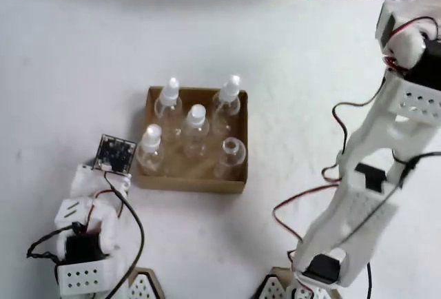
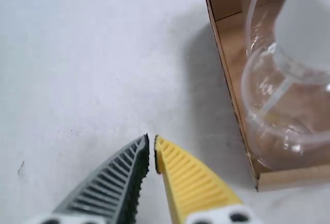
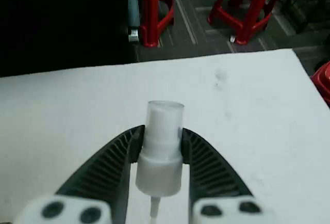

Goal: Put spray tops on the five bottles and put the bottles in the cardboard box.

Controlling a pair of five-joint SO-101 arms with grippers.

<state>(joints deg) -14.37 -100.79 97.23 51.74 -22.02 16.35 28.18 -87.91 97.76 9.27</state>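
One bench (image 1: pixel 69 51), white, carries the lot. Approx mid-bench sits the cardboard box (image 1: pixel 189 183), open-topped. All five bottles (image 1: pixel 196 133) stand upright inside it already, so the boxing part looks done. They're clear plastic, round-bodied, w/ thin dip tubes (image 2: pixel 278 92) showing through the walls. Four wear white spray tops (image 1: pixel 171 87). The fifth bottle (image 1: pixel 233 153), in the box's near corner on the side of my right arm (image 1: pixel 372 196), has a bare open neck. By my count that's 4/5 capped, 1 to go, and I judge nothing else is left.

Left pincer (image 2: pixel 151 141): jaws closed tip to tip, nothing btwn them, low over the bench just beside the box's outer wall.

Right pincer (image 3: pixel 161 130): clamped on the last spray top (image 3: pixel 160 157), held up over bare bench, well apart from the box. The top is small: white collar below, translucent cap above, thin tube hanging from the base. It sits upright btwn my fingers, gripped just above the collar. Next job, I reckon: get it over the bare neck & feed the tube in first.
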